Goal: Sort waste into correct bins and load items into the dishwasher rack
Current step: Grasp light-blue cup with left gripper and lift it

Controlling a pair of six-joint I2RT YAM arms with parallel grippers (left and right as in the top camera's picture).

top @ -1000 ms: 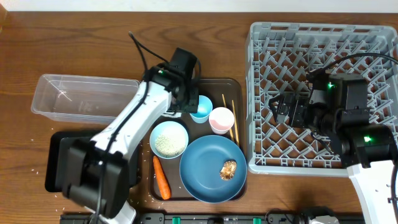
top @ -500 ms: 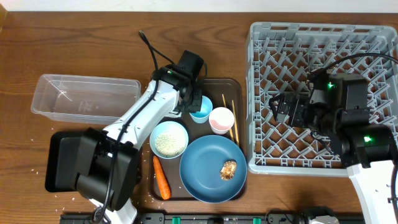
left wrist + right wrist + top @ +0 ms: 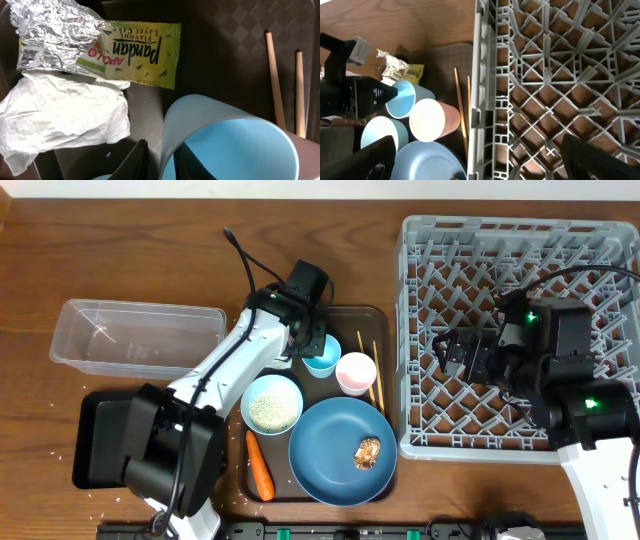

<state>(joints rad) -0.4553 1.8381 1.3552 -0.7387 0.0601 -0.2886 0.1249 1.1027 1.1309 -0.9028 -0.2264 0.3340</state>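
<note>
We find the left gripper [image 3: 159,161] closing on the blue cup [image 3: 235,145], with one finger outside its wall and one inside. The cup sits on the brown tray [image 3: 220,45], near the wrapper [image 3: 140,52]. The right gripper [image 3: 462,356] hangs over the dishwasher rack [image 3: 520,240] with its jaws wide apart.

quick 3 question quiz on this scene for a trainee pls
1. True or false: the lump lies on the plate.
2. The left claw is closing on the rim of: A) the pink cup, B) the blue cup, C) the bowl.
3. Short answer: what does the open right claw hang over?

Key: 1 true; 2 B; 3 the rack.
</note>
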